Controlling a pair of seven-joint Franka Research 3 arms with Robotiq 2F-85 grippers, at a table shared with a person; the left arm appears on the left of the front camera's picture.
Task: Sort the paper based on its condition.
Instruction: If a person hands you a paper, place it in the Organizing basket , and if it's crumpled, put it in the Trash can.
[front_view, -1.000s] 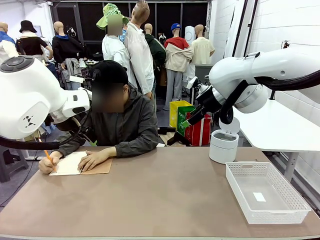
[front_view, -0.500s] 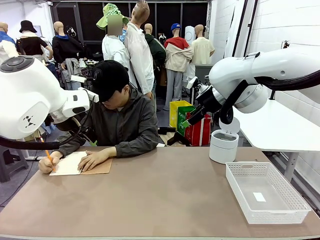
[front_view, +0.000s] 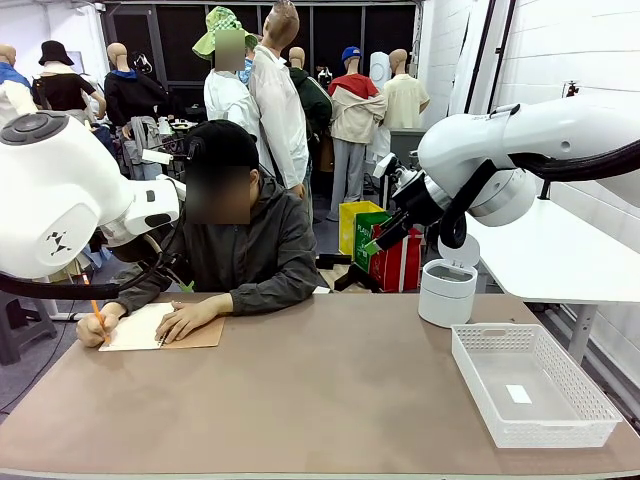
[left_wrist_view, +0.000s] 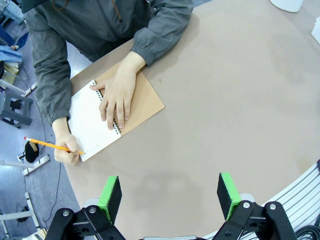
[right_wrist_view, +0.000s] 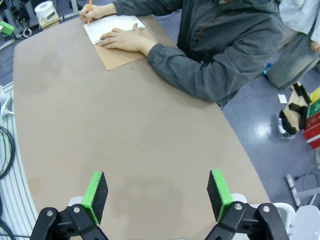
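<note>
At the far left of the table the person writes with a pencil on the white page of a spiral notebook, one hand flat on the binding, the other hand on the pencil at the page's near edge. No loose paper on the table yet, flat or crumpled; the only sheet I see is that page, bound in the notebook. So sorting has not started, by my read: nothing to pick, nothing placed.

Near right, the white basket holds just a small white label-like patch on its floor, not a sheet as far as I can tell. Far right, the white bin stands with its lid up; contents hidden.

Both arms hang raised above the table. Left gripper: jaws wide apart, nothing between the green pads. Right gripper: same, spread and empty, over bare tabletop.

Left to do: everything. Likely pages get torn out, some crumpled, then flat ones go one place and wads the other; which container takes which I cannot tell.
</note>
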